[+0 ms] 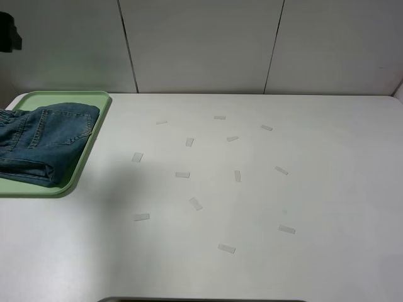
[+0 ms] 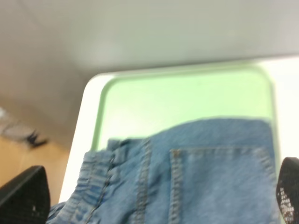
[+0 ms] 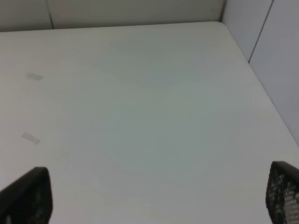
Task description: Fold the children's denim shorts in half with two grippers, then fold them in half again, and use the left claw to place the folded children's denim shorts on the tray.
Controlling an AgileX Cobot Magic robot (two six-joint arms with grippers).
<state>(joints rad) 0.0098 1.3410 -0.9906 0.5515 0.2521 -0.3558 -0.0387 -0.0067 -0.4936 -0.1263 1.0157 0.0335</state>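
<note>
The folded blue washed-denim children's shorts point(image 1: 44, 143) are seen lying on the pale green rectangular plastic tray point(image 1: 94, 129), which is set at the far left of the white desk point(image 1: 252, 201), presumably within easy reach of the left arm. The placement step is judged complete.

Left gripper point(image 2: 149, 196): jaws are spread wide, nothing pinched. In its wrist view the shorts point(image 2: 210, 177) are framed between the two black jaw tips, below and apart from them; contact cannot be confirmed.

Right gripper point(image 3: 154, 196): jaws are spread, nothing held, only bare desk point(image 3: 149, 116) seen beneath. The shorts are well apart from it. Small pale tape markers point(image 1: 182, 174) are scattered mid-desk.
</note>
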